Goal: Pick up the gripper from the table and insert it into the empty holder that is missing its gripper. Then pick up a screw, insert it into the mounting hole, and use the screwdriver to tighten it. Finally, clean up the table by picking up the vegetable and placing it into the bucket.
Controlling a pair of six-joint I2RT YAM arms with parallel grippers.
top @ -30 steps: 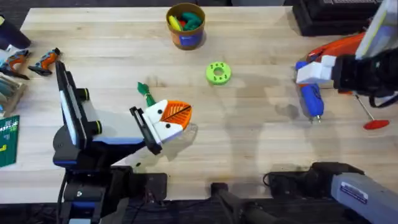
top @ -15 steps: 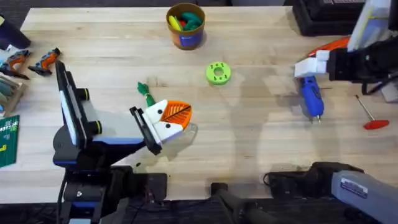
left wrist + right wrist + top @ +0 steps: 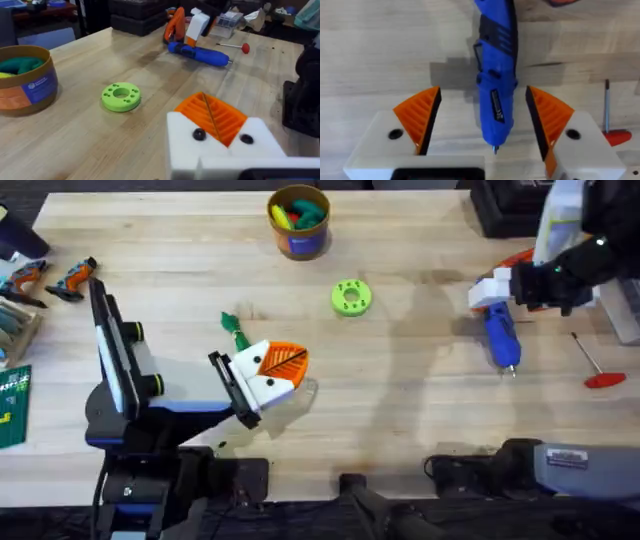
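The blue screwdriver lies flat on the table at the right, silver tip toward the front edge. My right gripper hovers over its back end, open; in the right wrist view its orange fingers stand on either side of the screwdriver without touching it. My left gripper is held up at centre left, its two orange ribbed pads pressed together with nothing between them. The dark-green vegetable lies just behind it. The bucket stands at the back centre. The loose gripper, the bare holder and the screw are out of view.
A lime-green disc with holes lies between the bucket and the screwdriver. A thin rod with a red handle lies at the far right. Tools and small parts crowd the left edge, and a black case sits at the back right.
My right arm has swung toward the back of the table and come down, its gripper staying above the screwdriver's back end. The screwdriver, the left arm and everything else have stayed put.
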